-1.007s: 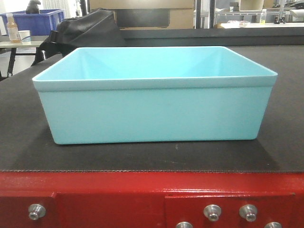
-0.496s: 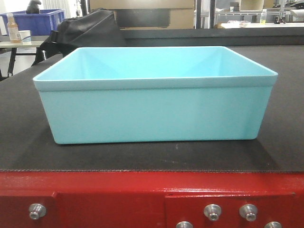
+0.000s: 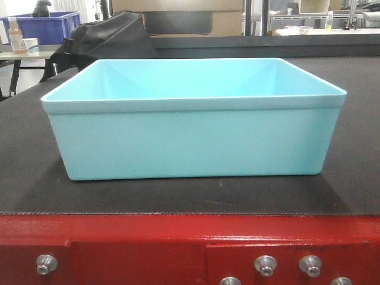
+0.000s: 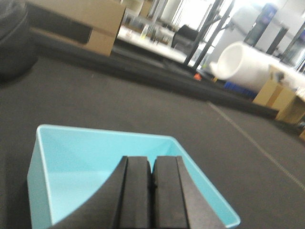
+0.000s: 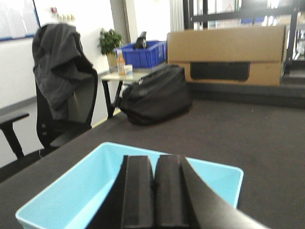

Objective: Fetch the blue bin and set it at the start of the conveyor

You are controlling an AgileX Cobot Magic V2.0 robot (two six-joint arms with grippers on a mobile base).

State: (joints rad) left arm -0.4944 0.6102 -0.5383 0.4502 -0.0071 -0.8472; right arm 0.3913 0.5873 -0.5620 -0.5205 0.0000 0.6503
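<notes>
The light turquoise blue bin (image 3: 190, 136) stands upright and empty on the dark textured belt (image 3: 356, 178) of the conveyor start, close behind its red frame (image 3: 178, 234) with silver bolts. Neither gripper shows in the front view. In the left wrist view my left gripper (image 4: 152, 164) is shut with the pads together, empty, held above the bin (image 4: 86, 162). In the right wrist view my right gripper (image 5: 153, 164) is shut too, empty, above the bin (image 5: 71, 191). The fingers hide the bin's near wall in both wrist views.
A black bag (image 3: 101, 35) lies at the belt's far left edge. A dark blue bin (image 3: 41, 27) and a bottle stand on a side table beyond. A cardboard box (image 5: 228, 52) stands behind the belt. An office chair with a jacket (image 5: 62, 95) stands off the belt's left side.
</notes>
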